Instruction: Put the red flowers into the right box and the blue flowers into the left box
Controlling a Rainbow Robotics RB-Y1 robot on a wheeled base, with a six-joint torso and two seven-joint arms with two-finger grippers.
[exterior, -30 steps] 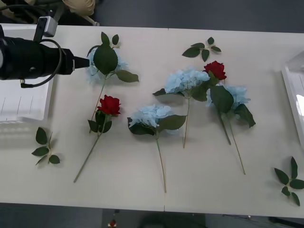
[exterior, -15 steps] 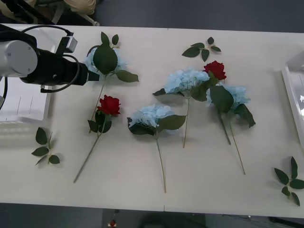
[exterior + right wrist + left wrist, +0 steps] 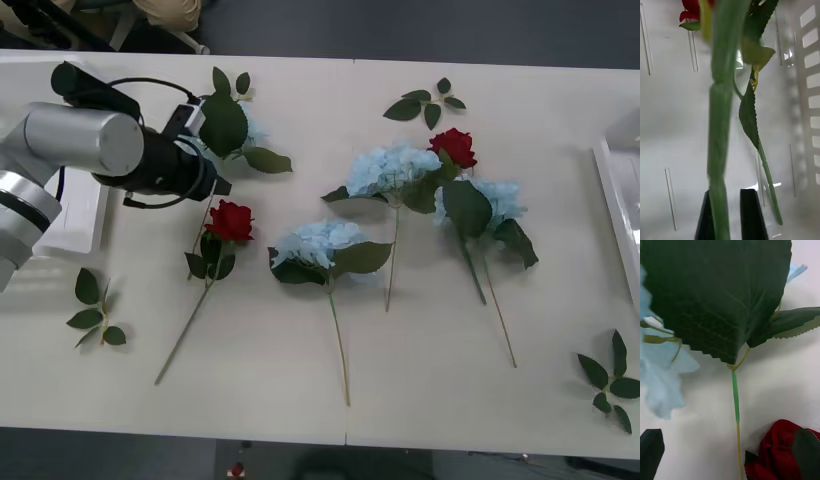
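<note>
Stem of blue flower lies between left claw fingers.

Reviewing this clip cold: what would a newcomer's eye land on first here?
The big silver-and-black left arm, reaching over the table's left side toward a blue flower, with a red rose lying just beside it. Next, more blue flowers and another rose spread across the table's middle. In the right wrist view, black fingers flank a green stem inside a slatted white box.

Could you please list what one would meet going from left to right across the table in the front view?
Left box → leaf sprig → left gripper → red rose → blue flower → rose → leaf sprig → right box.
</note>
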